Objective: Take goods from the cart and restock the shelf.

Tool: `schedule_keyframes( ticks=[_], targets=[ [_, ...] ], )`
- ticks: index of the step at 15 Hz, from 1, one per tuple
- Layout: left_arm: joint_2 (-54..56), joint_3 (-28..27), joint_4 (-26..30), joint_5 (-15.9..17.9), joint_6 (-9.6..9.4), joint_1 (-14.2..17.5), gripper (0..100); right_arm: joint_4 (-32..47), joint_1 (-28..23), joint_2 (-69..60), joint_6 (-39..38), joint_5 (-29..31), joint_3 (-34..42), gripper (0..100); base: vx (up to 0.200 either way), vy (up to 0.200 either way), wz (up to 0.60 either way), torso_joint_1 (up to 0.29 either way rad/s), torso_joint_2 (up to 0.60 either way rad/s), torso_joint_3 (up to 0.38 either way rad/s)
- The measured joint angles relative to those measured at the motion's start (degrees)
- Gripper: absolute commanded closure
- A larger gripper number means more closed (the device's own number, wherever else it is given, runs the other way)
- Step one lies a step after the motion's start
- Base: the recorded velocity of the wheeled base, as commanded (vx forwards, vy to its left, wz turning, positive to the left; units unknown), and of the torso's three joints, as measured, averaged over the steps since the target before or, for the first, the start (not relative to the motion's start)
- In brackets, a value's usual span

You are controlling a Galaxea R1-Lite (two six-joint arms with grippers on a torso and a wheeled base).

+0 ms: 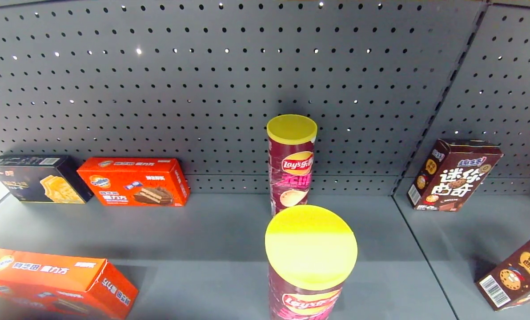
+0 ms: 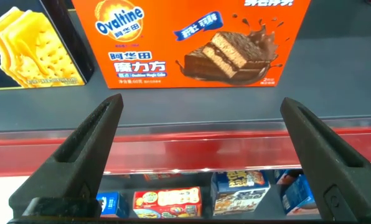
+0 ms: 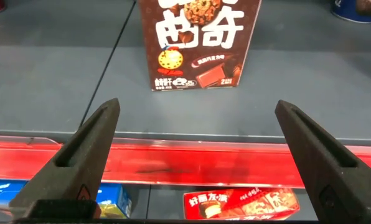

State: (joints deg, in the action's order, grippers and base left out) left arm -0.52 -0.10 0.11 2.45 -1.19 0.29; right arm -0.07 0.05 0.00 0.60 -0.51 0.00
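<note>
The grey shelf (image 1: 211,240) holds two maroon chip cans with yellow lids: one near the front (image 1: 310,246) and one at the pegboard back (image 1: 291,164). My left gripper (image 2: 201,99) is open and holds nothing. It hangs just outside the shelf's red edge strip (image 2: 198,149) and faces an orange cake box (image 2: 192,43) beside a black cracker box (image 2: 30,46). My right gripper (image 3: 198,102) is also open and holds nothing. It is outside the same red strip (image 3: 192,162), facing a brown cookie box (image 3: 198,43).
Orange boxes stand at back left (image 1: 134,181) and front left (image 1: 56,280), next to a black box (image 1: 38,178). Brown cookie boxes stand at back right (image 1: 454,175) and front right (image 1: 516,271). Packaged goods (image 2: 167,202) (image 3: 241,202) fill the shelf below.
</note>
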Motion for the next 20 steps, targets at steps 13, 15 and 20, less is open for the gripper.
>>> schedule_keyframes(
  ticks=[13,15,20],
  targets=[
    [0.0,0.05,-0.01,0.0,0.07,0.01,0,0.0,0.0,0.0,-0.02,0.0,0.0,0,0.0,0.0,0.0,0.0,0.0,0.0],
    [0.0,0.02,-0.01,0.0,0.05,0.01,0,0.0,0.0,0.0,0.0,0.0,0.0,0,0.0,0.0,0.0,0.0,0.0,0.0],
    [0.0,0.0,-0.04,0.0,0.05,0.04,0,0.05,0.05,0.0,0.0,0.0,0.0,0,0.0,0.0,0.0,0.0,0.0,0.0]
  ],
)
